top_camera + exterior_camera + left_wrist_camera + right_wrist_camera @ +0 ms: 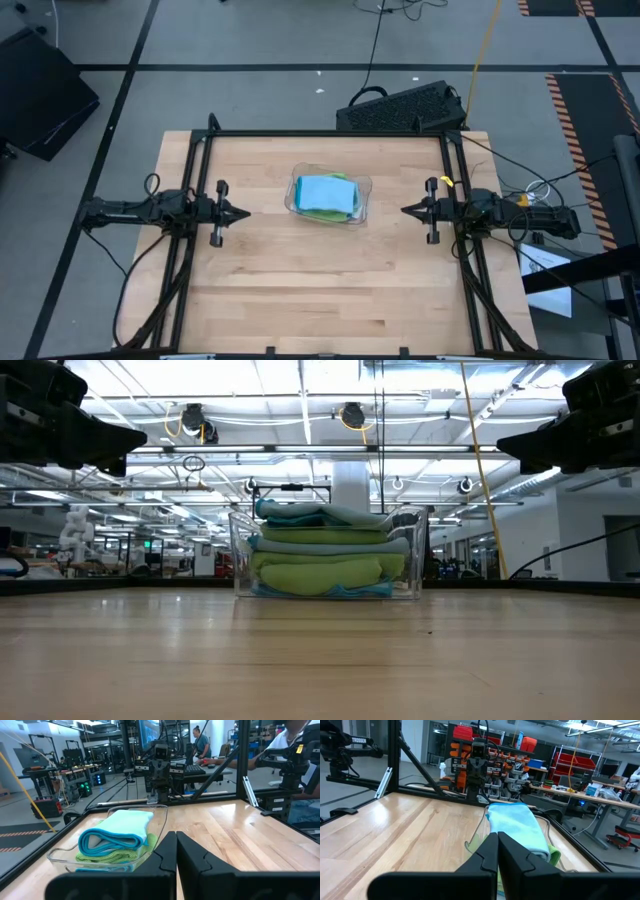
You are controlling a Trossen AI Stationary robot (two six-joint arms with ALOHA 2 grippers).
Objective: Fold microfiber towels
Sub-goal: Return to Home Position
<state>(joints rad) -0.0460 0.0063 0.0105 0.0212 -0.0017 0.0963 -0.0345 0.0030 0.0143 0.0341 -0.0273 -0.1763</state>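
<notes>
"TROSSEN" printed on black hardware (365,741) beyond the bench (300,290). Mid-bench, clear tray (366,186) stacked with microfiber towels (325,192), blue uppermost. Pressed together: left jaws and right jaws, flanking the clear tray.

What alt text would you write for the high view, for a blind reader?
A clear plastic tray holding a folded light blue towel on a lime green towel sits in the middle of the wooden table. The left gripper and right gripper face it from either side, both shut.

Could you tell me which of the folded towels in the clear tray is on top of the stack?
The light blue towel is uppermost; a lime green towel lies directly beneath it.
</notes>
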